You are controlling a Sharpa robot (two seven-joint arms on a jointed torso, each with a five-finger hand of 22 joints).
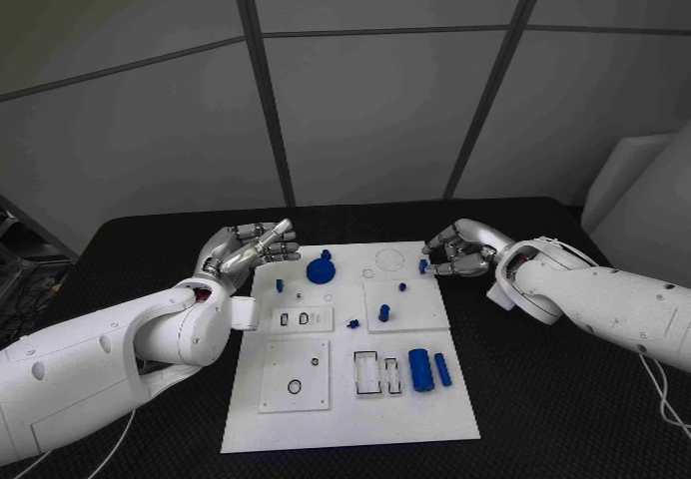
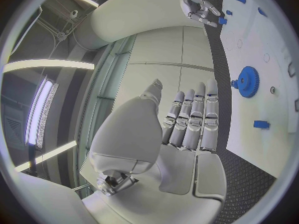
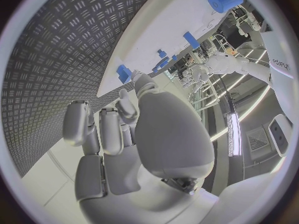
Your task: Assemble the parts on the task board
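Observation:
The white task board lies mid-table. My left hand hovers over the board's far left corner, fingers stretched out and holding nothing. A blue gear stands on the board just beyond those fingers. At the board's far right edge my right hand is curled, its thumb and a finger closing on a small blue part. Near the front lie a blue cylinder and a thin blue bar.
Small blue pegs stand mid-board, and a little blue block sits near the left hand. Raised white plates with slots occupy the board's front. Black table surrounds it.

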